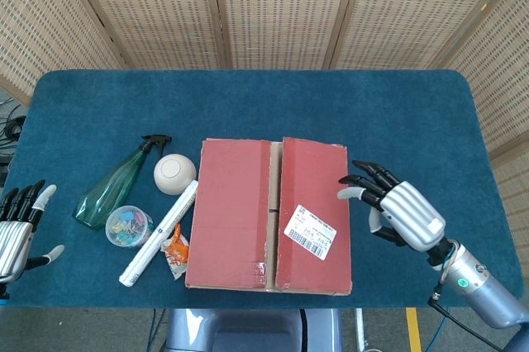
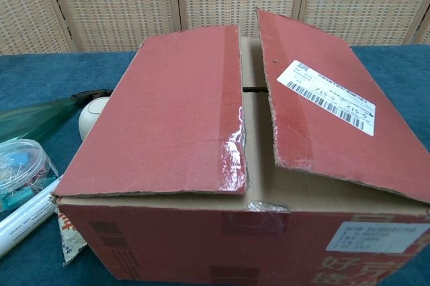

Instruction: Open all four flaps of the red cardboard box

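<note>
Red box (image 1: pixel 269 215) sits mid tabletop (image 1: pixel 397 121), both top flaps down. My right robot hand (image 1: pixel 395 207) is at its right edge, fingers partly curled, empty; left robot hand (image 1: pixel 18 226) idle, also empty. Risk: I shove the box into the spray bottle (image 1: pixel 116 182) instead of hooking the flap

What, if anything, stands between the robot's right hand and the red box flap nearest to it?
Nothing visible does. The right hand, fingers partly curled and empty, hovers just off the right edge of the red box, beside the flap with the white label. The bottle, ball and other items lie on the box's far side.
</note>
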